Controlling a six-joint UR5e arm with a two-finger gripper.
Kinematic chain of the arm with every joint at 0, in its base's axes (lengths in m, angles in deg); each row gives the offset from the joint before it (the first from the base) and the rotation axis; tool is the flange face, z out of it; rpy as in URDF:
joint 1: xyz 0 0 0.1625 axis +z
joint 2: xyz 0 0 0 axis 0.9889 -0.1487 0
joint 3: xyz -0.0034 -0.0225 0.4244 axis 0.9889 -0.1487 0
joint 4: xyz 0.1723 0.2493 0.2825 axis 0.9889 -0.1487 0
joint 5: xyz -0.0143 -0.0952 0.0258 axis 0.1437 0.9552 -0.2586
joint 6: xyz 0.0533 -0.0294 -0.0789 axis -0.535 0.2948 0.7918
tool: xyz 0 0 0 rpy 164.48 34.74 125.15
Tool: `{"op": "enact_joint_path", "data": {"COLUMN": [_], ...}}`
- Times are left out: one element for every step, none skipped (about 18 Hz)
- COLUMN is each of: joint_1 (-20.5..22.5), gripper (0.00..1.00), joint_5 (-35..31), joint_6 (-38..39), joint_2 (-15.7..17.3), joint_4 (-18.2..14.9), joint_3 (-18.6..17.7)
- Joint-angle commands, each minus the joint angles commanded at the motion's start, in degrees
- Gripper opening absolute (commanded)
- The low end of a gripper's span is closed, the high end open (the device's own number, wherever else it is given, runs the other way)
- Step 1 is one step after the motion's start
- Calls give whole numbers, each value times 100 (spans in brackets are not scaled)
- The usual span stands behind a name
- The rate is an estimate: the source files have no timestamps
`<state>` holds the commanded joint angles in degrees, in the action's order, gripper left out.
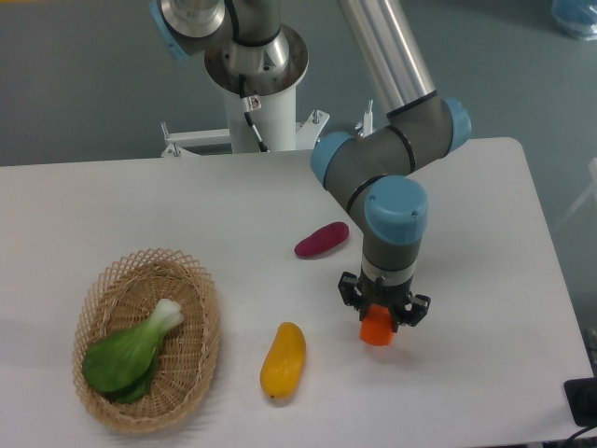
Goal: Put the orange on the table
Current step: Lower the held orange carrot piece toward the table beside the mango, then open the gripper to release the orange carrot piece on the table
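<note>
The orange (378, 329) is a small bright orange-red fruit under my gripper (382, 319), right of centre on the white table (485, 280). The black fingers stand on both sides of its top and appear closed on it. Its lower half shows below the fingers, at or just above the tabletop; I cannot tell if it touches. The arm comes down from the upper middle.
A purple oblong vegetable (322, 239) lies just up and left of the gripper. A yellow-orange mango-shaped fruit (283, 360) lies to its left. A wicker basket (149, 336) with a green leafy vegetable (131, 355) stands at the front left.
</note>
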<state>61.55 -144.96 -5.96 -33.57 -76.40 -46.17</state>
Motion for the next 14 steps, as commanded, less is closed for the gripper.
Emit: {"op": "enact_joint_path", "data": {"joint_1": [0,-9,-44,-61,-62,-70,-70,-70,-70,-70,-70,-70,-70,-70], "gripper": [47,47,47,47,47,47,48,49,49,51,55,59,66,68], "joint_5": [0,0,-17,-18,-26,-26,-26,-26,-26,-26,-35,-26,-26,-35], "joint_6": [0,9,9,17,26,26,26,26,26,26,26,26,35,35], "joint_2": [0,0,-9,-9,-9,-9,0,9,9,0,9,9,9,9], "joint_4": [-9,0,0,-9,-9,-9,-9,-9,0,0,0,0,0,0], "joint_3": [0,0,0,0,-9,-9,-9,-9,-9,-17,-18,-18,-18,-18]}}
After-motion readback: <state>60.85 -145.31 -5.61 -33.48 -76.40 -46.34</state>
